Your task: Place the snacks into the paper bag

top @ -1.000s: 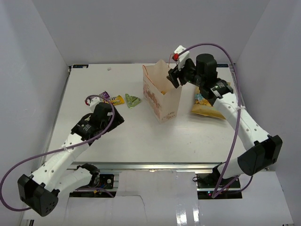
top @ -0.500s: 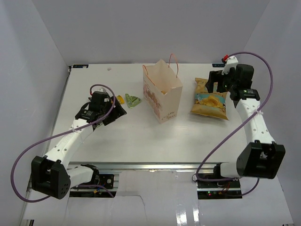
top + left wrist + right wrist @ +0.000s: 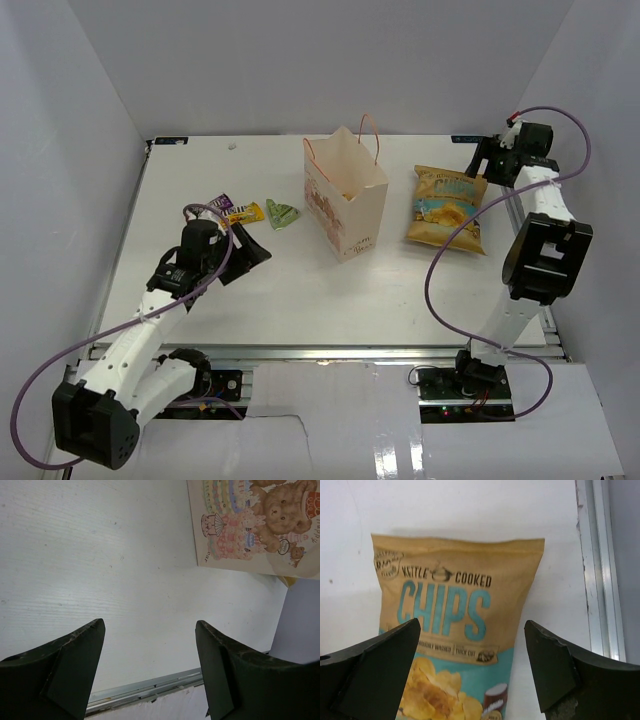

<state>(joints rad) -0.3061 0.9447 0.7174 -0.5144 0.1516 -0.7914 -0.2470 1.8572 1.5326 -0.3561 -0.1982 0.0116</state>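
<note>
A white table [image 3: 280, 290] fills the middle of the view, its top matte with a faint grain. A small pale spot [image 3: 232, 146] sits on the table near its far edge, toward the left. A metal rail [image 3: 330, 352] runs along the table's near edge, and a side rail [image 3: 600, 565] edges its right side. Plain white walls [image 3: 320, 60] stand behind the table and on both sides. A glossy white sheet [image 3: 330, 450] lies in front of the near edge.

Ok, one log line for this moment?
left gripper: open, empty | right gripper: open, aimed at chip bag | paper bag: upright | sweets: outside, left of it
</note>
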